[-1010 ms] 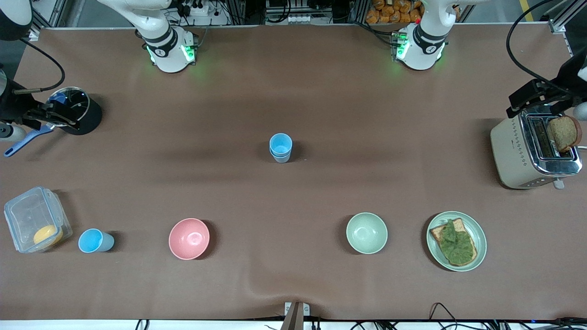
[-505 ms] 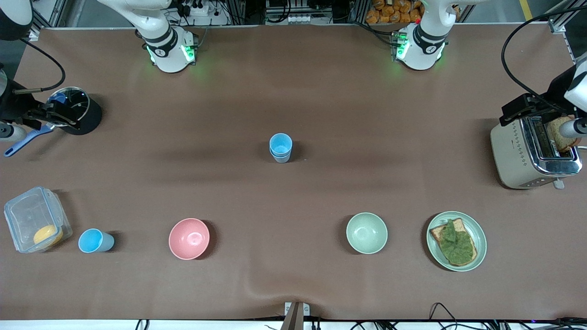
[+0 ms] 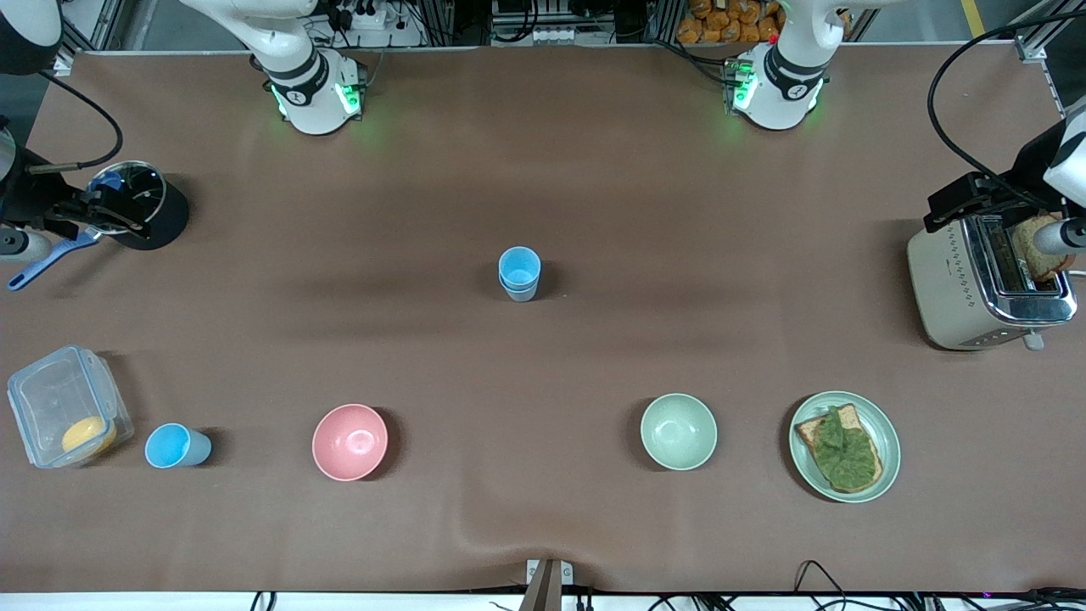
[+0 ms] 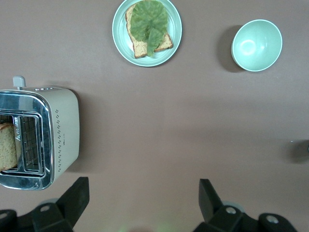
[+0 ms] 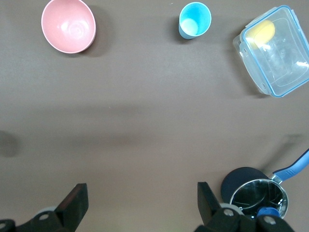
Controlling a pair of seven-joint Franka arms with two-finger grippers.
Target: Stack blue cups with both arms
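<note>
Two blue cups (image 3: 519, 273) stand nested in the middle of the table, a light-blue one inside a paler grey-blue one. A third blue cup (image 3: 176, 446) stands alone near the front camera at the right arm's end, beside a clear container; it also shows in the right wrist view (image 5: 194, 20). My left gripper (image 3: 969, 200) hangs open and empty over the table beside the toaster, its fingers wide apart in the left wrist view (image 4: 143, 195). My right gripper (image 3: 100, 212) hangs open and empty by the black pot, also wide apart in the right wrist view (image 5: 141, 198).
A pink bowl (image 3: 349, 441) and a pale green bowl (image 3: 678, 431) sit near the front camera. A plate with a leaf-topped bread slice (image 3: 844, 446) and a toaster holding bread (image 3: 988, 284) are at the left arm's end. The clear container (image 3: 68, 406) and black pot (image 3: 140, 204) are at the right arm's end.
My left arm's hand has shifted a little over the toaster and now partly covers the bread in it. The right arm and the cups have not moved.
</note>
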